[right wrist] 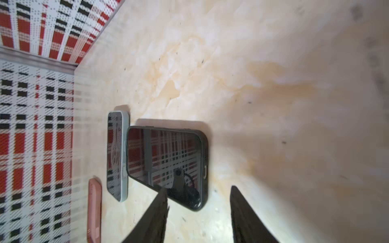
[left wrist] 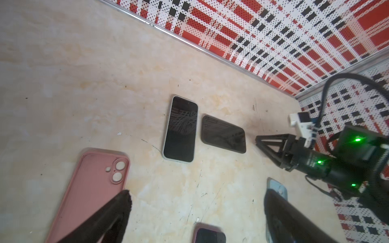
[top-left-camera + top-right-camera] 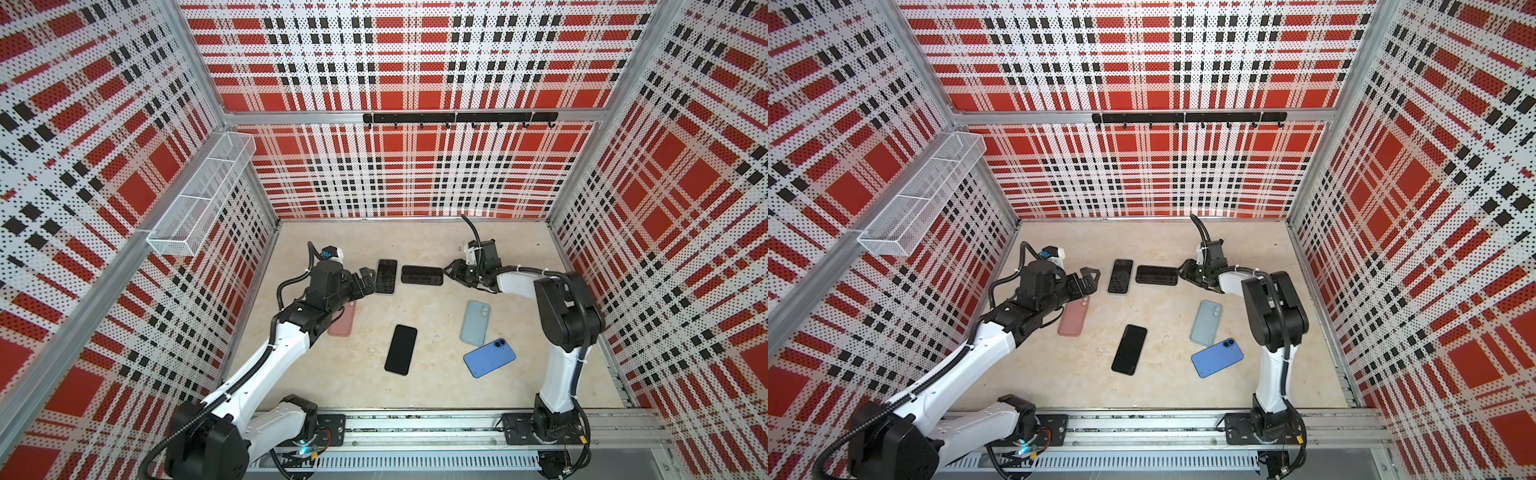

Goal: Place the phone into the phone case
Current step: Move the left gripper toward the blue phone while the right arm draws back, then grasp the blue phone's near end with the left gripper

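Observation:
A black phone in a dark case (image 3: 422,275) (image 3: 1156,275) (image 1: 166,160) lies flat, screen up, at the back of the table. My right gripper (image 3: 449,272) (image 3: 1183,271) (image 1: 197,188) stands just off its right end, open, with nothing between the fingers. One fingertip (image 1: 162,195) sits at the phone's near corner. Beside it lies a phone in a pale case (image 3: 386,276) (image 2: 181,128). My left gripper (image 3: 366,279) (image 3: 1090,279) (image 2: 196,192) hangs wide open and empty, left of that phone.
A pink case (image 3: 1074,316) (image 2: 90,189) lies partly under the left arm. A bare black phone (image 3: 401,350) lies mid-table. A pale blue case (image 3: 475,316) and a blue phone, face down (image 3: 489,357), lie near the right arm. Plaid walls enclose the table.

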Available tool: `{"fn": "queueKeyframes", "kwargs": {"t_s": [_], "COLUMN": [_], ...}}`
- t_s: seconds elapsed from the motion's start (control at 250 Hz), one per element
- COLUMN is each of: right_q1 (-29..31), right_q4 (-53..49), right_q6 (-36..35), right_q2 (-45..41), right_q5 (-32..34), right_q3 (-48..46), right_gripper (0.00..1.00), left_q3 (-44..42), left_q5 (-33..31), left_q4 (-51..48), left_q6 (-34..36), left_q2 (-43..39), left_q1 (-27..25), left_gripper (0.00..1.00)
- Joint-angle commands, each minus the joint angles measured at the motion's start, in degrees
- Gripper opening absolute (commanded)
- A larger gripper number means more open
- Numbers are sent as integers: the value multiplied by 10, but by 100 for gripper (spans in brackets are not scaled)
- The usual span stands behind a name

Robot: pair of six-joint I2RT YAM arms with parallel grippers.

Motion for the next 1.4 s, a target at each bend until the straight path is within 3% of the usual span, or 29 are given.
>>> {"fn": "queueKeyframes", "kwargs": {"t_s": [0.0, 0.112, 0.196, 0.268, 0.36, 0.424, 0.6, 0.892, 1.193, 1.397], "right_q1": [0, -1, -12, -46, -118, -161, -212, -298, -309, -312], "right_q4": [-59, -119, -163, -191, -205, -219, -268, -267, -263, -251], "right_q6": [-73, -85, -84, -66, -20, 10, 49, 93, 79, 87], "right_q2": [-97, -194, -262, -315, -366, -392, -479, -594, -606, -602], "right_q5": [108, 172, 197, 166, 61, 25, 98, 69, 54, 46], "right_q3": [-27, -66, -95, -123, -159, -175, -201, -251, -269, -279], "right_gripper": [53, 55, 57, 57, 57, 57, 58, 58, 59, 59], "left_q3": [29, 38, 45, 57, 74, 92, 187, 373, 436, 469], "left_q5": [-58, -74, -76, -57, -21, -8, -6, 9, -62, -20], "left_q4": [-65, -75, -67, -57, -43, -35, -53, -154, -166, -191], "left_q6": [33, 53, 109, 165, 237, 274, 326, 325, 320, 337], "left_q2": [-13, 3, 26, 54, 95, 134, 295, 539, 625, 653], "left_q1": [-46, -114, -186, -250, -322, -366, -451, -493, -501, -492], "left_gripper": [100, 100, 100, 100, 100, 100, 100, 99, 100, 96]}}
